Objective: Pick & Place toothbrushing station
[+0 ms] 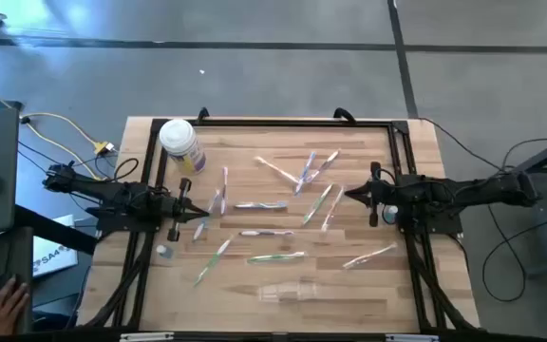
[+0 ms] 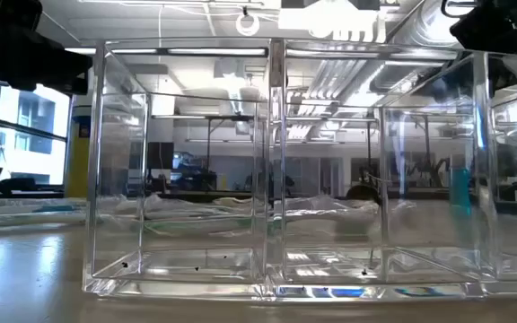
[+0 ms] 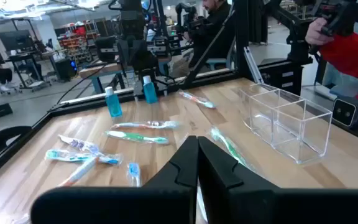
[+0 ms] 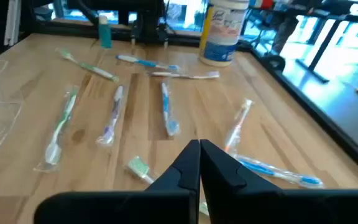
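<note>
Several slim pastel toothbrushes (image 1: 261, 205) in clear wrappers lie flat and scattered over the middle of the wooden table (image 1: 349, 294); they also show in the wrist views (image 3: 137, 137) (image 4: 61, 124). The clear multi-compartment holder (image 1: 288, 292) stands near the table's front edge and fills the low view (image 2: 276, 170); nothing shows inside it. My left gripper (image 1: 204, 214) hovers shut at the table's left side, pointing right, its fingers (image 3: 197, 149) closed together. My right gripper (image 1: 348, 195) hovers shut at the right side, pointing left, fingers (image 4: 199, 152) closed together. Neither touches anything.
A white-lidded jar with a yellow label (image 1: 180, 142) stands at the far left. Small blue bottles stand near the arm bases (image 1: 163, 252) (image 3: 112, 101). A black frame (image 1: 283, 122) borders the table. A person's hand (image 1: 3, 304) shows off the table at near left.
</note>
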`<state>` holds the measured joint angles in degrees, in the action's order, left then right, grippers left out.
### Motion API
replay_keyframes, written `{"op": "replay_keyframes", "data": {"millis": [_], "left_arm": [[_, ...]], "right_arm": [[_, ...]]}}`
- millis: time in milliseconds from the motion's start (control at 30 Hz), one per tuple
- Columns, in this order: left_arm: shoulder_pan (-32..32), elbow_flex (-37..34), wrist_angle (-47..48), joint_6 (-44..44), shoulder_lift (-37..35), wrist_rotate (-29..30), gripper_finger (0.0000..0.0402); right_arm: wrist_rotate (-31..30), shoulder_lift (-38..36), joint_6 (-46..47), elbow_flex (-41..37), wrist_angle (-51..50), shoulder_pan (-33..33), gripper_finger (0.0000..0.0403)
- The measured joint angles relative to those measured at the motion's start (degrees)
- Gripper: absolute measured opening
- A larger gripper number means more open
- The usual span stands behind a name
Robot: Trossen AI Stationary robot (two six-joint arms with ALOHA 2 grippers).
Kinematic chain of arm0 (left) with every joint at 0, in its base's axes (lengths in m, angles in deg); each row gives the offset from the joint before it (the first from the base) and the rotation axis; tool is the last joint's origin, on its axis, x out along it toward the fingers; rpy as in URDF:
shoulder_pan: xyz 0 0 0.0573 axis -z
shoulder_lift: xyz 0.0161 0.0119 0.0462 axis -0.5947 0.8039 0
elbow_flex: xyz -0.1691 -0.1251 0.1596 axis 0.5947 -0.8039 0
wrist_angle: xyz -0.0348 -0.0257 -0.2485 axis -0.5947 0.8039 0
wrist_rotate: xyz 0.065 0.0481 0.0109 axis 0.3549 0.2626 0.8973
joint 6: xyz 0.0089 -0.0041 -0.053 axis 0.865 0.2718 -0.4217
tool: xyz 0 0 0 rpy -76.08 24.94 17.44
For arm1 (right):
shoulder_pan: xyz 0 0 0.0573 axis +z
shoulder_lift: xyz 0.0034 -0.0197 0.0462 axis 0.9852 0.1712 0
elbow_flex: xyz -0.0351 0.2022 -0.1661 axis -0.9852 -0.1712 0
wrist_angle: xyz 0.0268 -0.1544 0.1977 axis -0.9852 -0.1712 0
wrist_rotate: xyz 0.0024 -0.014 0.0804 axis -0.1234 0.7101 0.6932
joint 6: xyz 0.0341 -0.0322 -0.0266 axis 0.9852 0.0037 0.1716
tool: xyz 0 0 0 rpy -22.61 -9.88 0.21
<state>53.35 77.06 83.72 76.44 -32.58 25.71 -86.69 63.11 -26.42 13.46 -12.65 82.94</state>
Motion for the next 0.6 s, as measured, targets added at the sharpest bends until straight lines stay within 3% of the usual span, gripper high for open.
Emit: {"op": "replay_keyframes", "data": {"millis": [600], "left_arm": [[0.0,0.0,0.0,-6.5,0.0,0.0,0.0]], "right_arm": [[-0.1,3.6,-0.9,1.9,1.9,4.9,0.0002]]}}
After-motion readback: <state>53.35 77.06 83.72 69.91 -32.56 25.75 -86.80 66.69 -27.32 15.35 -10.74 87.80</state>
